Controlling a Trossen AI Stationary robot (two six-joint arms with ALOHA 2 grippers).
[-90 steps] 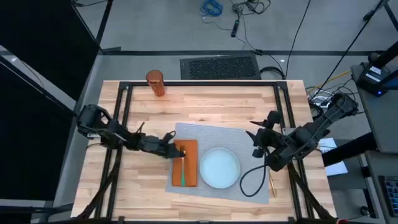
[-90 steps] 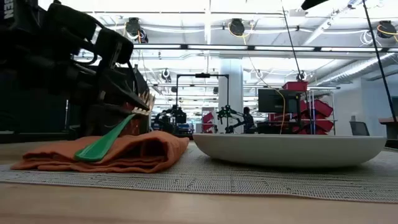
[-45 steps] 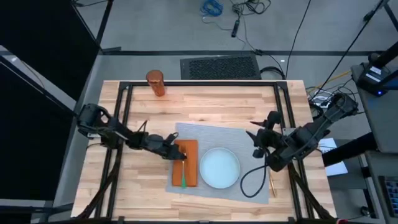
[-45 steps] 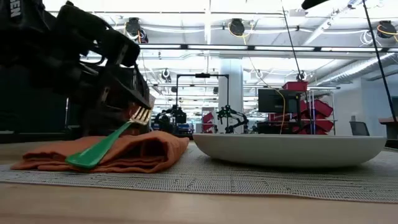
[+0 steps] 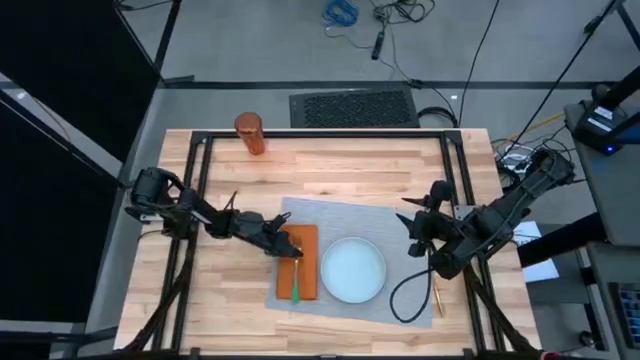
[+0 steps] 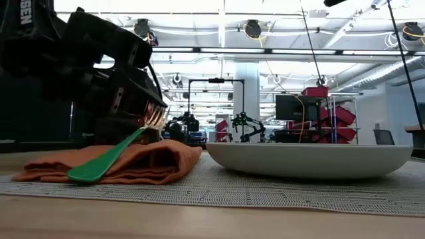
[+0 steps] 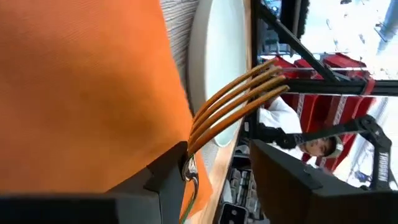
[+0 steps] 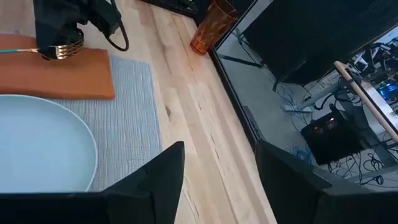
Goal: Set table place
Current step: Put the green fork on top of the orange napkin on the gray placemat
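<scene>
Over the last second the left gripper (image 5: 287, 246), jaws now open against the fork (image 5: 295, 272) near its tines, lowered the handle onto the napkin (image 5: 303, 262) at frame centre-left, nearly placing it; right gripper (image 5: 415, 234) waited, jaws apart.

I am counting, on one table (image 5: 330, 170):
- one grey placemat (image 5: 400, 222);
- one pale-blue plate (image 5: 352, 270);
- one orange napkin (image 5: 307, 262);
- one orange tumbler (image 5: 250, 133);
- one green-handled fork (image 5: 295, 280);
- one further slim gold piece of cutlery (image 5: 438, 298), type not clear;
- two arms, so two grippers: one left gripper (image 5: 287, 245), one right gripper (image 5: 418, 222).

I am also seeing one person (image 7: 292, 134) in the room beyond.
</scene>
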